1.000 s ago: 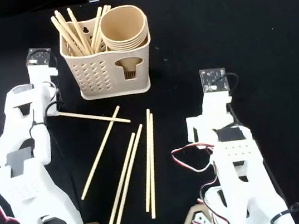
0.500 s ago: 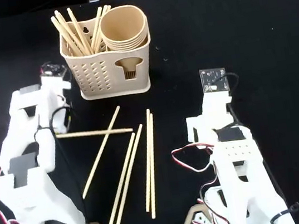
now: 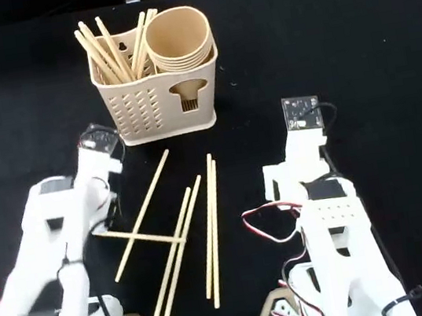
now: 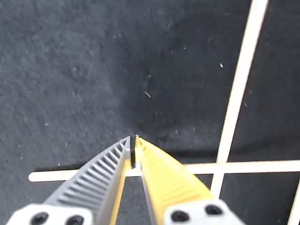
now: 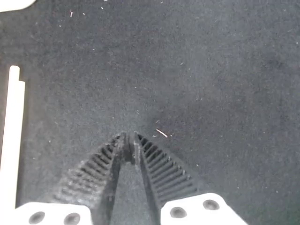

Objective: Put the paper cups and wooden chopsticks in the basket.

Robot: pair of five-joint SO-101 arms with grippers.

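left arm (image 3: pixel 59 228): left side of the table, leaning in over the near-left end of the loose sticks.
left gripper (image 4: pixel 132 143): fingers pressed together, tips down at the cloth. One chopstick passes under both fingers just behind the tips; can't tell if it's pinned or only lying below.
crossing chopstick (image 3: pixel 139 238): flat on the cloth, one end under the left arm. It runs right, lies across the diagonal chopstick, and its far end reaches the middle pair.
stored chopsticks (image 3: pixel 108 42): bundle standing in the basket's left part, fanned and leaning.
diagonal chopstick (image 3: pixel 144 214): loose, far end near the basket's front, near end toward the left arm's base.
basket (image 3: pixel 152 107): upright, far side, left of centre.
middle pair (image 3: pixel 179 250): two loose sticks side by side, tilted like the diagonal one.
paper cups (image 3: pixel 177 36): nested stack, mouth up, in the basket's right part.
right pair (image 3: pixel 212 229): two loose sticks, close together, nearly straight toward the basket.
right arm (image 3: pixel 315 190): right of the loose sticks, apart from them.
right gripper (image 5: pixel 127 138): fingers closed against each other over bare cloth.
black cloth (image 3: pixel 371 62): covers the table.
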